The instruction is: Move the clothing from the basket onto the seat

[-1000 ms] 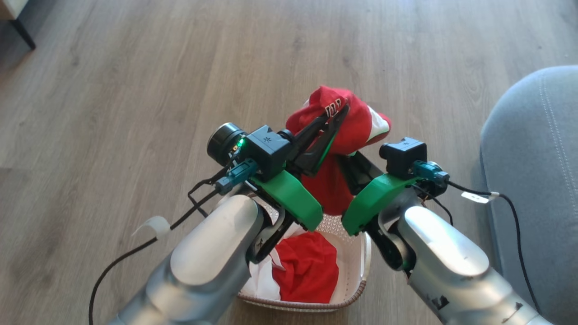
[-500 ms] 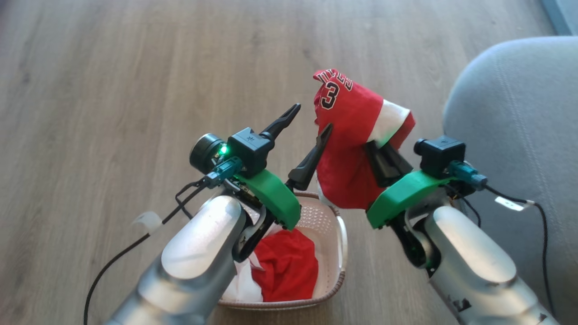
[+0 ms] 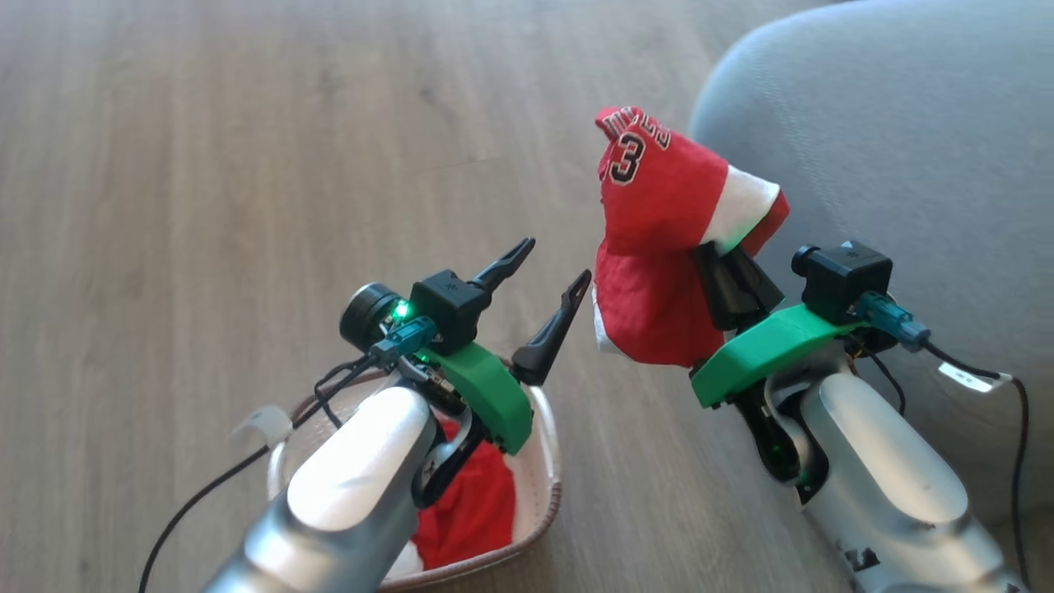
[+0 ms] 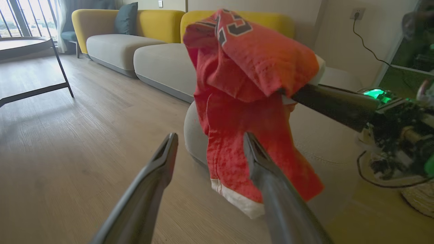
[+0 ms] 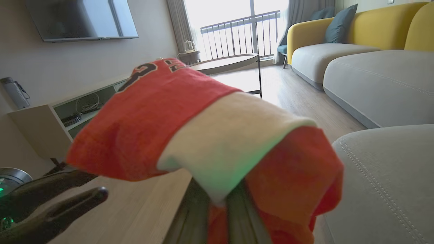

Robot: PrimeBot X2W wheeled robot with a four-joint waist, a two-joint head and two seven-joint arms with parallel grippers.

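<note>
The grey seat [image 3: 906, 123] takes the head view's upper right. The basket [image 3: 550, 461] stands on the wooden floor [image 3: 206, 165] at lower left, with red clothing [image 3: 469, 511] in it. The red jersey [image 3: 659, 247] hangs in the air between them, long axis upright, number 3 on top; the left wrist view shows its white hem [image 4: 237, 203] lowest. The right claw [image 3: 725, 276] is clenched on the jersey. The left claw [image 3: 556, 259] is spread wide just beside it, empty.

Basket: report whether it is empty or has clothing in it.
Not empty. Red clothing with a bit of white beside it lies inside the basket, seen in the head view.
</note>
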